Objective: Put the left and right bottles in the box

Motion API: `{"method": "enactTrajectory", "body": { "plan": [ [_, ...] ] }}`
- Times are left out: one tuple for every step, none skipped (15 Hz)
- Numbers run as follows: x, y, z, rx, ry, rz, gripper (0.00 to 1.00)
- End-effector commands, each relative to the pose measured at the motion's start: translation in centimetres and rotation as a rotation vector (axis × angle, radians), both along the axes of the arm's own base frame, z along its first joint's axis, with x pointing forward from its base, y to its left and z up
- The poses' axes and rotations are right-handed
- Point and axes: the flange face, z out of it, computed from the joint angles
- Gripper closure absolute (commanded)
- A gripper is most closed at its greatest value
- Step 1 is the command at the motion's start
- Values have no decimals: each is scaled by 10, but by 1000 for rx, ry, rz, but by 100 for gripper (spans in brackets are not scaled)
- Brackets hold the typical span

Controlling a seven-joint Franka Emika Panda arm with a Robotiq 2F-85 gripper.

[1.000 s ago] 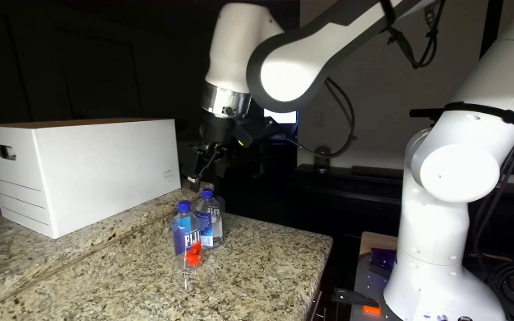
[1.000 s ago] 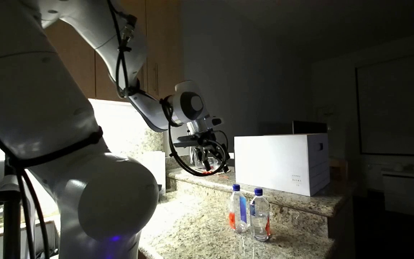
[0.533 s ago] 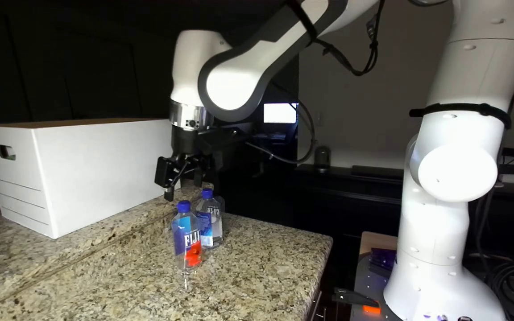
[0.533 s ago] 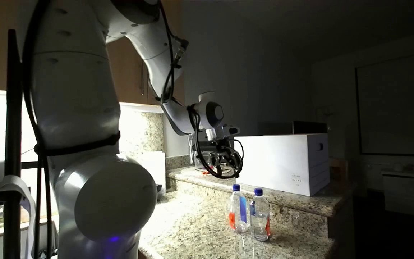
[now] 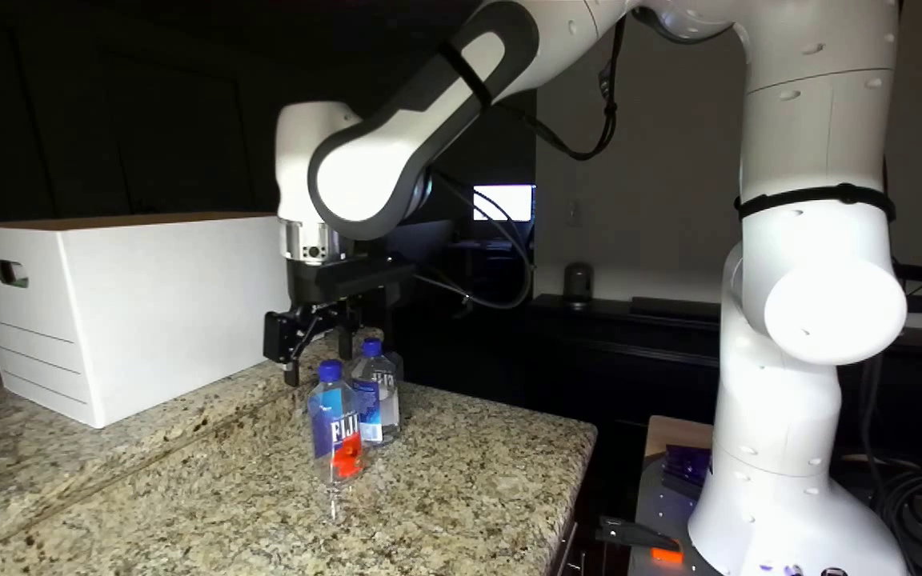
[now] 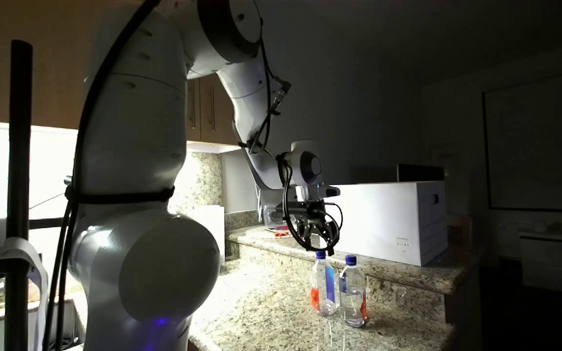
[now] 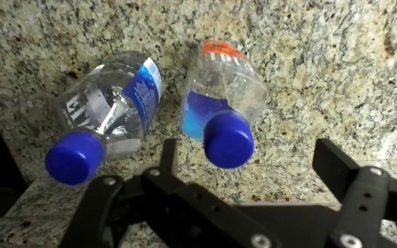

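Wooden wall cabinets (image 6: 59, 68) and a stepped, speckled stone counter (image 6: 261, 312) mark this as a kitchen

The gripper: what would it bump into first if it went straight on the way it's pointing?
Probably the blue cap of the right-hand bottle in the wrist view, showing between the open fingers; depth is unclear, so the line may just miss it.

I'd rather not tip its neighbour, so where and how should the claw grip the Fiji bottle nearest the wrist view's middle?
Probably by its blue cap, from above. This Fiji bottle stands upright, its narrow cap showing between the fingers of the open claw in the wrist view. The other Fiji bottle is close beside it; the gap between them is wider at the caps.
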Motion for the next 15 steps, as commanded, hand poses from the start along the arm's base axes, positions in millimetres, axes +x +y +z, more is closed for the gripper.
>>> {"method": "enactTrajectory", "body": {
  "plan": [
    [3, 3, -4, -5, 64, -45, 2],
    [2, 4, -5, -11, 77, -48, 7],
    [1, 5, -5, -16, 91, -51, 13],
    [-1, 6, -6, -21, 103, -53, 23],
    [-2, 7, -7, -24, 113, -56, 24],
    [-4, 7, -7, -27, 121, -57, 33],
    [-5, 7, -8, -26, 127, -60, 42],
    [-5, 7, -8, -29, 126, -64, 51],
    [-5, 6, -9, -33, 126, -68, 58],
    [-5, 5, -10, -36, 128, -73, 64],
    [-5, 4, -10, -36, 129, -76, 72],
    [-4, 2, -11, -38, 128, -80, 78],
    [-4, 0, -11, -41, 127, -84, 85],
    [-3, -1, -9, -42, 124, -87, 90],
    [-3, -2, -9, -43, 126, -91, 93]
  ]
}}
